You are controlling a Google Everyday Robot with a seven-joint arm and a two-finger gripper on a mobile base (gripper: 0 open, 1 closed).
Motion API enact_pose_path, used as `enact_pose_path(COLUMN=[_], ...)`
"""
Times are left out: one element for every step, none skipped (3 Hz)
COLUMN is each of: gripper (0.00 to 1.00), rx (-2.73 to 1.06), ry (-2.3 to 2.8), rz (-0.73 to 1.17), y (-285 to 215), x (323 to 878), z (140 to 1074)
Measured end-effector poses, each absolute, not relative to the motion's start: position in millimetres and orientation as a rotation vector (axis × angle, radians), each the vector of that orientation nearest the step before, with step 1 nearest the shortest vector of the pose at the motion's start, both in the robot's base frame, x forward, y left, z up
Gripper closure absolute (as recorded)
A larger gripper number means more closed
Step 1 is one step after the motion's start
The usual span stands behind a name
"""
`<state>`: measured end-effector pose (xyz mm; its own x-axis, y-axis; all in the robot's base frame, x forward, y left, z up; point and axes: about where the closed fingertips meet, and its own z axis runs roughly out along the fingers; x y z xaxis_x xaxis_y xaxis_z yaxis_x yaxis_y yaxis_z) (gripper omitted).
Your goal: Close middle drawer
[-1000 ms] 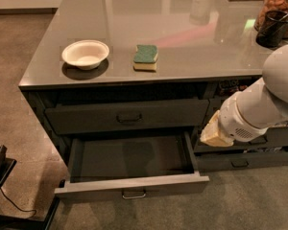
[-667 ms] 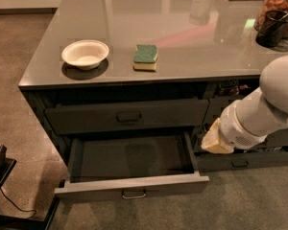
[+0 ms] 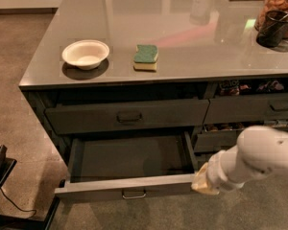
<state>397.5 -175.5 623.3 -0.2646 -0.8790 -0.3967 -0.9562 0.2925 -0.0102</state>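
The middle drawer (image 3: pixel 129 186) is pulled far out from the counter. It is wide and shallow, with a low flat front, a small loop handle (image 3: pixel 134 194) and a bare dark inside (image 3: pixel 129 157). My white arm (image 3: pixel 259 159) reaches in from the lower right. The gripper (image 3: pixel 204 181) shows as a yellowish tip at the right end of the drawer's front, touching or very close to it.
A taller-fronted drawer (image 3: pixel 129 115) sits shut above the open one. Narrower drawers (image 3: pixel 252 109) with snack packets are to the right. On the counter (image 3: pixel 182 61) are a white bowl (image 3: pixel 85 54), a green sponge (image 3: pixel 146 57) and a dark cup (image 3: pixel 272 28). A black stand (image 3: pixel 0 176) is at the lower left.
My arm has come down and a little left, from beside the right-hand drawers to the right front corner of the open drawer. The drawer has not visibly moved.
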Motion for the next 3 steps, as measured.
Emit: enact_pose_path(gripper=[1.0, 1.0, 1.0], rx=[-1.625, -1.611, -1.611], ry=[2.248, 2.269, 2.269], rz=[0.492, 0.6, 0.6], y=[-165, -156, -156], x=[378, 366, 366], z=[542, 508, 508])
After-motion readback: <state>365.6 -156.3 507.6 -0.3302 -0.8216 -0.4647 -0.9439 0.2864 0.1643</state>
